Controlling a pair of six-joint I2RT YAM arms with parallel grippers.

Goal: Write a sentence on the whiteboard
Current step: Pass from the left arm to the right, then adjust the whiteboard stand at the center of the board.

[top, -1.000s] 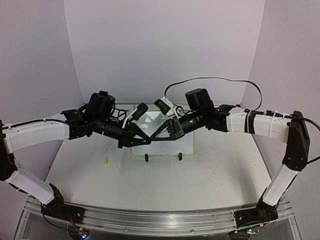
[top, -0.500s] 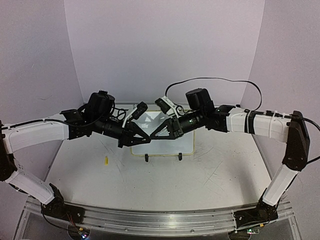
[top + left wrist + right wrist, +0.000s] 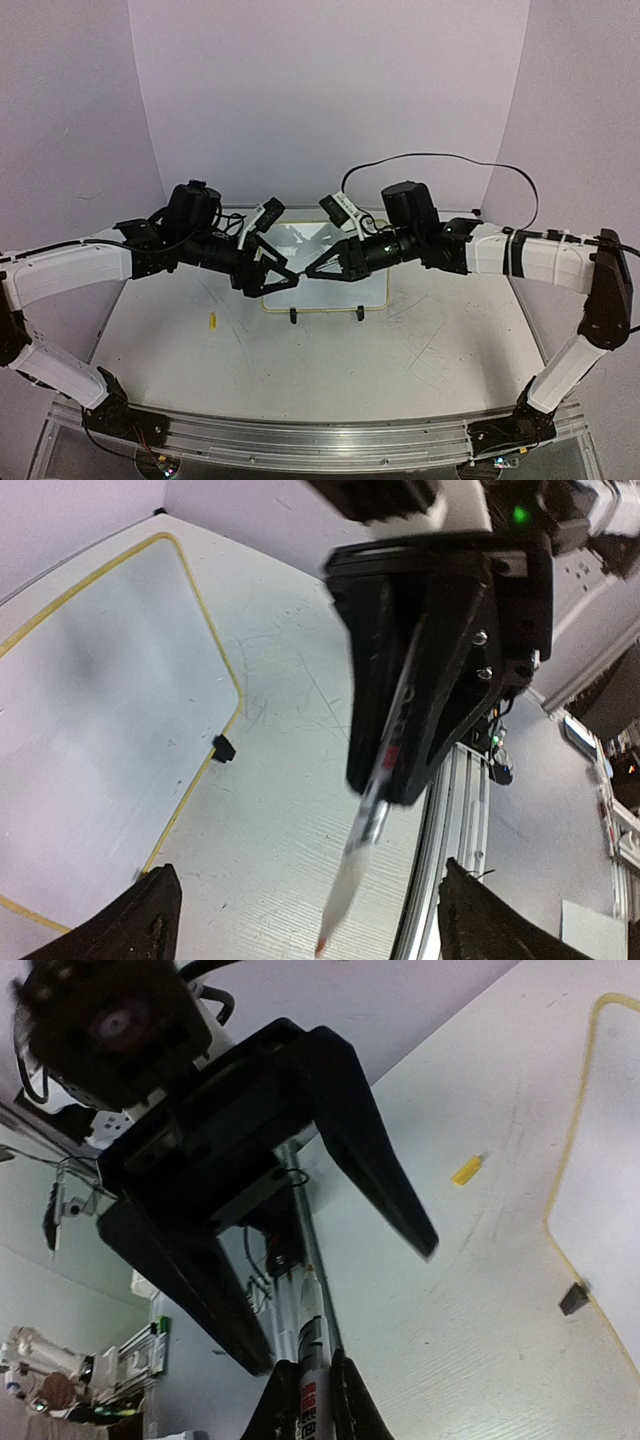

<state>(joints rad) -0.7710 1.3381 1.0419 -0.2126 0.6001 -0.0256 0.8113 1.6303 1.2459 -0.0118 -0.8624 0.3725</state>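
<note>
Right gripper (image 3: 312,272): I am clamping a red-tipped marker (image 3: 365,830) in it, tip pointing toward my left gripper (image 3: 285,280). Left gripper: I am holding it spread wide, gripping nothing. Whiteboard (image 3: 335,295): sitting mid-table (image 3: 400,350), below the two facing grippers.

No words or numbers can be read in any view. The pen (image 3: 309,1360) has a small label with red and white marks, but they are too blurry to make out. The whiteboard (image 3: 340,295) shows only plain white.
</note>
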